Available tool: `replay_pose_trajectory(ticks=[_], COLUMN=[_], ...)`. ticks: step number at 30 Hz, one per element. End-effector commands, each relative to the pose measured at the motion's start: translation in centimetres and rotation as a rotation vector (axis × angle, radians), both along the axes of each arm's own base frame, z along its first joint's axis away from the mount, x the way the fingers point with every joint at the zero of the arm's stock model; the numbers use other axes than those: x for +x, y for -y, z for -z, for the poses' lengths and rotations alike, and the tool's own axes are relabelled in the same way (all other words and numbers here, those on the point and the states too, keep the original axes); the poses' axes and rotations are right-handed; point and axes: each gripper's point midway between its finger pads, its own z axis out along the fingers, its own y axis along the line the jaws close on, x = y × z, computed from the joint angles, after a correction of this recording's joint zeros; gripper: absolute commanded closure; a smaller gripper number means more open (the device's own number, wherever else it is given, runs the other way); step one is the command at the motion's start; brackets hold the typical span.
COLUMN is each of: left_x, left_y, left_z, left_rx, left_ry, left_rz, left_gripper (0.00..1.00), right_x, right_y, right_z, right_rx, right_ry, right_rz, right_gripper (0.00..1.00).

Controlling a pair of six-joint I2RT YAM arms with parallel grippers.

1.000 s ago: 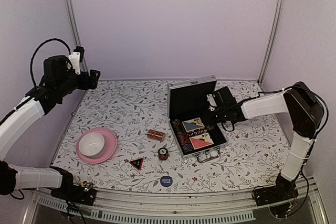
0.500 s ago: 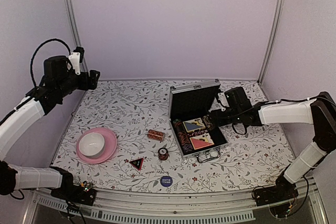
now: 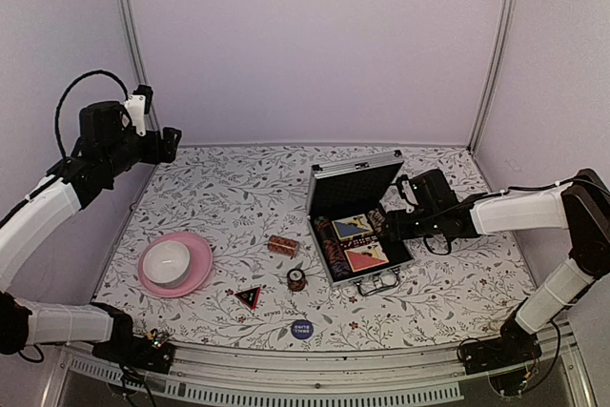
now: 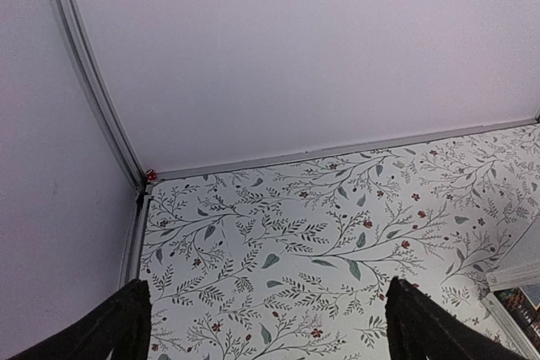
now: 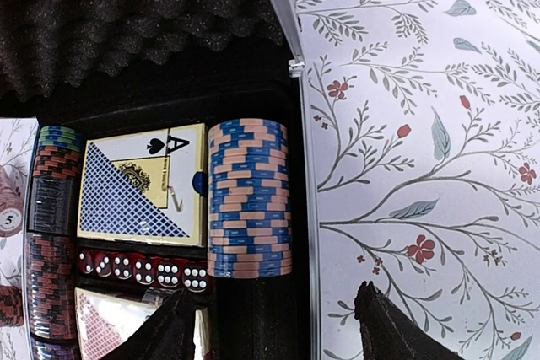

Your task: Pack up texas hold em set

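Spotting the small silver aluminium case (image 3: 345, 193) centre-right on the table (image 3: 219, 188), lid up at the far edge, with card decks (image 5: 143, 183) and striped chips (image 5: 249, 200) inside. Just beside its right wall: right gripper (image 5: 274, 330), fingers spread, holding nothing (clearly the nearer arm). Well off left, up high: left gripper (image 4: 266, 330), likewise spread.

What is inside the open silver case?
The silver case holds two card decks, rows of striped chips and red dice. What lies beneath them is covered.
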Motion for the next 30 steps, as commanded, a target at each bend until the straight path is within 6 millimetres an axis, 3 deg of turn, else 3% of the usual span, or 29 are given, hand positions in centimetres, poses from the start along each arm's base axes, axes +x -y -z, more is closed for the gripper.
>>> replay_pose_trajectory(ticks=[1,11,21,30], left_x=[-0.2,0.0,-0.1,-0.1], left_y=[-0.6,-0.3,-0.3,-0.2], left_z=[-0.1,0.2,0.2,0.1], left_rx=[0.009,0.007,0.005,0.002], left_ry=[0.010,0.000,0.001,0.003], left_rz=[-0.013,-0.001,0.001,0.004], left_gripper=[0.03,0.03,0.03,0.03], right_x=[0.8,3.7,6.9,5.8], right_y=[0.5,-1.1,-2.2,-1.8], right_z=[-0.2,-4.6,-5.0,-4.5], right_rx=[0.005,0.034,0.001,0.025], right_ry=[0.016,0.120,0.155,0.130], right_rz=[0.043,0.025,0.010,0.016], right_gripper=[0.34,0.33,0.33,0.33])
